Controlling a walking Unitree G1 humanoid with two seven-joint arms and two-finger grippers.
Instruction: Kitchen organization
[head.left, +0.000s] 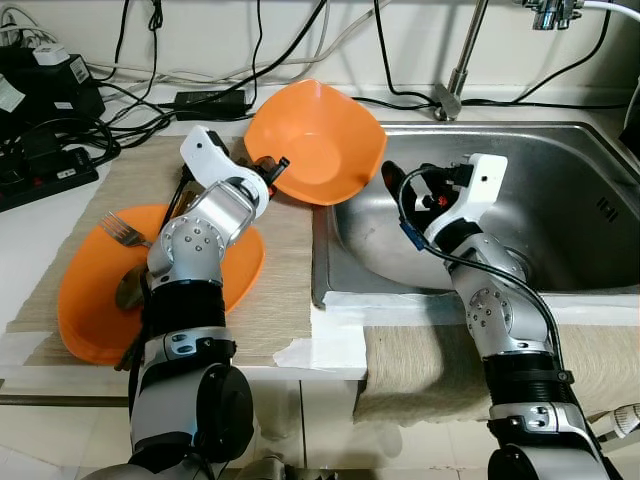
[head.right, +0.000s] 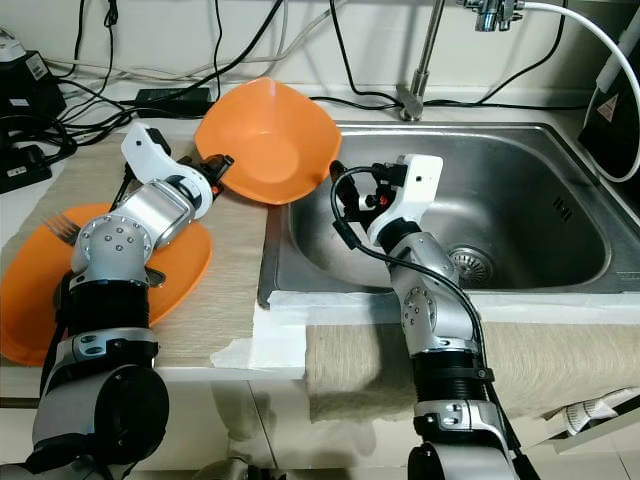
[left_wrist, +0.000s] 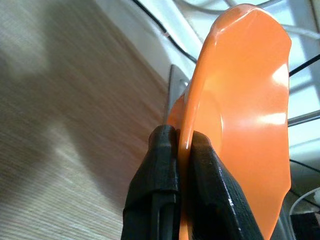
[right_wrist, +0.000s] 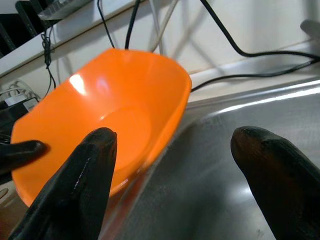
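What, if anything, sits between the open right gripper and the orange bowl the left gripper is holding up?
Nothing visible. The right gripper is open over the sink, facing the orange bowl with only bare steel between them. The left gripper pinches the bowl's far rim, away from that path.

No legible writing anywhere in view

In the head views, at about ten o'clock, a black box (head.left: 45, 85) on the counter carries white stickers (head.left: 50, 55), but any print on them is too small and blurred to make out; at about two o'clock, against the right edge, a black pouch (head.right: 618, 120) bears a pale triangle mark (head.right: 612, 110) shaped like a warning sign, and whatever symbol or wording stands inside it cannot be told
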